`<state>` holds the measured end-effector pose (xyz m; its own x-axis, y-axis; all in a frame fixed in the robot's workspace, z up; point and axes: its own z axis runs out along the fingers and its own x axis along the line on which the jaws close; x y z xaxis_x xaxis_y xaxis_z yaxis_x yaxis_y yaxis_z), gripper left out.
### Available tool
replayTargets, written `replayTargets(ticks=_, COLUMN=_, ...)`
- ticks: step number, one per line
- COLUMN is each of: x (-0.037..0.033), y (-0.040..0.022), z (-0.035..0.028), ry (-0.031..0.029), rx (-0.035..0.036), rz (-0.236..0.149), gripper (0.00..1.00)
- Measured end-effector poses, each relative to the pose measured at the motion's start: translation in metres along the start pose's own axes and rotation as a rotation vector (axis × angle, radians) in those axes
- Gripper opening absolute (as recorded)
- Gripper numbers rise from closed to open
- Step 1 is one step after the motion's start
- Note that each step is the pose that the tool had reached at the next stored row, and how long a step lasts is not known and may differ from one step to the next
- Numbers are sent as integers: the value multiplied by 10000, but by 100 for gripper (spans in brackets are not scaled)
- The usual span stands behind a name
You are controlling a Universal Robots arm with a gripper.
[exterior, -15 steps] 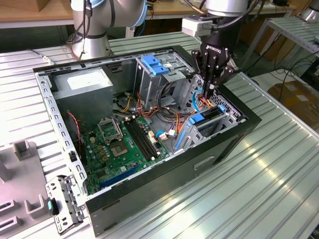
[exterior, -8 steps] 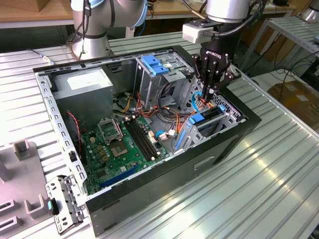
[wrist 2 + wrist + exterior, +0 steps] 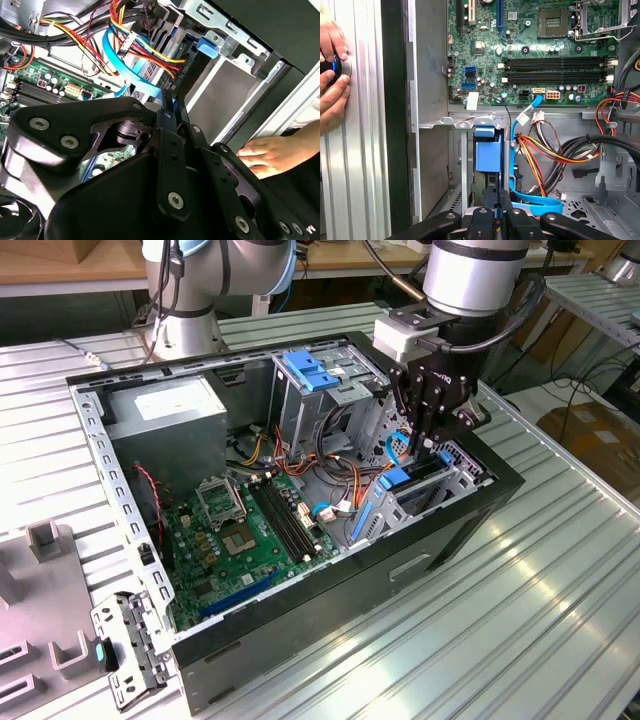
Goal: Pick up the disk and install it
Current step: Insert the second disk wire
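Exterior view, left to right: the open computer case (image 3: 300, 570) sits on the table (image 3: 560, 590) with its green board (image 3: 250, 540) inside. Near its right end, the claw (image 3: 428, 445) is closed on the disk (image 3: 415, 480), standing in its metal bay (image 3: 455, 485).

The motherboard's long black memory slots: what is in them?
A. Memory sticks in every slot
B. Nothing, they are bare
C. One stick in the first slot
B: in the first wrist view the memory slots on the green motherboard lie open, with no sticks seated.
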<state>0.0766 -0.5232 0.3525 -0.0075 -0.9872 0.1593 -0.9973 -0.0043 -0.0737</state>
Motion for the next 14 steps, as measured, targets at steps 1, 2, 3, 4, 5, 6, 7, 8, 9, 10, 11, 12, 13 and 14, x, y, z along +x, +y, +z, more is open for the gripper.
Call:
replayTargets(ticks=1, x=0, y=0, z=0, ry=1, rx=1, rz=-7, gripper=16)
replayTargets(ticks=2, x=0, y=1, z=0, ry=17, rx=2, rz=-8, gripper=16)
replayTargets(ticks=3, x=0, y=1, z=0, ry=18, rx=1, rz=-8, gripper=16)
replayTargets(ticks=4, x=0, y=1, z=0, ry=20, rx=1, rz=-8, gripper=16)
replayTargets(ticks=5, x=0, y=1, z=0, ry=21, rx=1, rz=-8, gripper=16)
replayTargets(ticks=6, x=0, y=1, z=0, ry=22, rx=1, rz=-8, gripper=16)
replayTargets(ticks=7, x=0, y=2, z=0, ry=30, rx=1, rz=-9, gripper=16)
replayTargets(ticks=8, x=0, y=3, z=0, ry=43, rx=1, rz=-10, gripper=16)
replayTargets(ticks=9, x=0, y=3, z=0, ry=44, rx=1, rz=-10, gripper=16)
replayTargets(ticks=10, x=0, y=3, z=0, ry=45, rx=1, rz=-10, gripper=16)
replayTargets(ticks=11, x=0, y=3, z=0, ry=46, rx=2, rz=-10, gripper=16)
replayTargets(ticks=12, x=0, y=3, z=0, ry=46, rx=1, rz=-10, gripper=16)
replayTargets(ticks=13, x=0, y=3, z=0, ry=47, rx=1, rz=-10, gripper=16)
replayTargets(ticks=14, x=0, y=3, z=0, ry=48, rx=1, rz=-10, gripper=16)
